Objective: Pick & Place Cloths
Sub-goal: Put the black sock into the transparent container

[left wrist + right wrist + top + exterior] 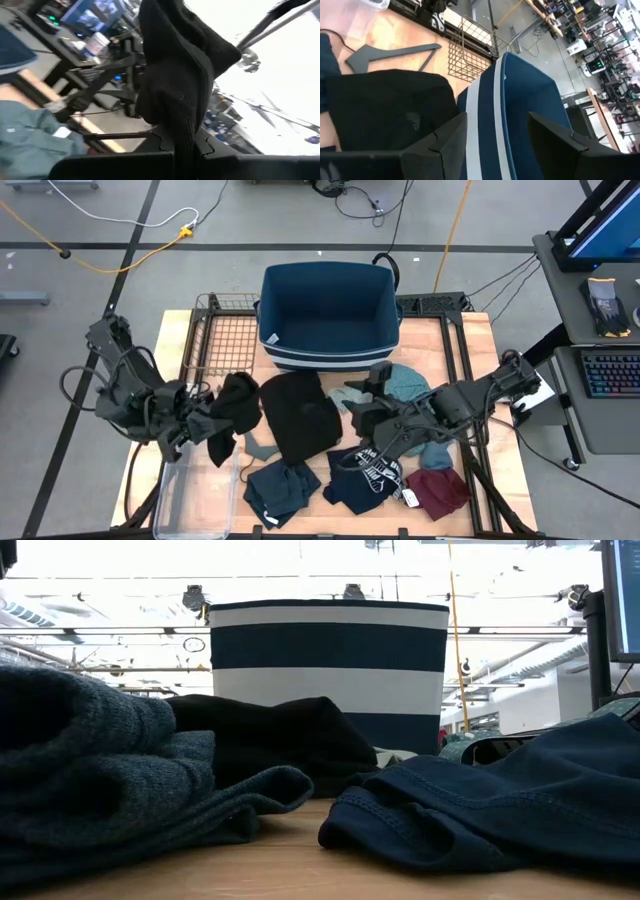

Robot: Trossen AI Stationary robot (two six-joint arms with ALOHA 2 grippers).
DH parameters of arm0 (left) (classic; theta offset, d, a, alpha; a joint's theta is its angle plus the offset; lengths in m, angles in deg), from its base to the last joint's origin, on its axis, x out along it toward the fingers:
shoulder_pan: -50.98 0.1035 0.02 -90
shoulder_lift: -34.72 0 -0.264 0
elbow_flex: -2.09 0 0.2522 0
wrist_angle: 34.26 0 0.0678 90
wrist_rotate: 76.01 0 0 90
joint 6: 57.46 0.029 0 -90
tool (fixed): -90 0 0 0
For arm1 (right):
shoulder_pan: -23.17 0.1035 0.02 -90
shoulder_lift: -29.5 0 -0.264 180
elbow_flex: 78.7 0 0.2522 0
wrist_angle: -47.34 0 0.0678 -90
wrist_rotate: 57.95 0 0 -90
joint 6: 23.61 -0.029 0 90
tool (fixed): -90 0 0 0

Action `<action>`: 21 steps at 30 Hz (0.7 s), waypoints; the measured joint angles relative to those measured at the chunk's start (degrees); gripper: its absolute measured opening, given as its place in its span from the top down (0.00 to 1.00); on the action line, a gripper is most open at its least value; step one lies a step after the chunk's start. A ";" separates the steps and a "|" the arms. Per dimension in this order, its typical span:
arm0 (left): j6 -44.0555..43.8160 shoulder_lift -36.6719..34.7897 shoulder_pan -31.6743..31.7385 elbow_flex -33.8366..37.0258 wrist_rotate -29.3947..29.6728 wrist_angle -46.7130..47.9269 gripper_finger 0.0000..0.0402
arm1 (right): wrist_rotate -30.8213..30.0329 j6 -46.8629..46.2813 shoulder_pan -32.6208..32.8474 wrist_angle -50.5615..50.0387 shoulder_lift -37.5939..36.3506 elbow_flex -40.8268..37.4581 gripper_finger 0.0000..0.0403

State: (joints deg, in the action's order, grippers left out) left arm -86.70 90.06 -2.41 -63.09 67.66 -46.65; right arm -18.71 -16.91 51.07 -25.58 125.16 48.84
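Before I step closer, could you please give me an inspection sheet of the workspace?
Surface: wooden table, partly covered.
Job's things: black cloth hangs from the left gripper; larger black garment, navy printed cloth, maroon cloth lie on the table; blue striped basket holds no cloths.
Clutter: grey hanger, clear bin.
Grippers: left gripper shut on black cloth; right gripper open, empty.
Cables: yellow cord on floor.
Surroundings: keyboard.

Grey floor (pixel 100 290), yellow cable (pixel 120 260); desk keyboard (pixel 608 372)
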 joint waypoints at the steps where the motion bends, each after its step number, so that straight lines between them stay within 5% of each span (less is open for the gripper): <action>1: -0.95 0.11 0.00 0.00 1.10 1.05 1.00 | 0.05 -0.56 0.03 -0.51 -0.15 0.00 0.51; 12: -40.39 0.16 -3.61 0.00 5.39 28.08 1.00 | 0.30 -3.37 2.10 -7.07 -1.41 0.02 0.51; 21: -76.98 0.06 -8.01 0.00 -9.83 48.60 1.00 | 0.28 -5.31 3.34 -9.34 -1.67 0.02 0.51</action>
State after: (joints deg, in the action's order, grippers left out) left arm -163.68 90.11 -10.42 -63.09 57.83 1.94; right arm -18.44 -22.22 54.42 -34.92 123.49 48.86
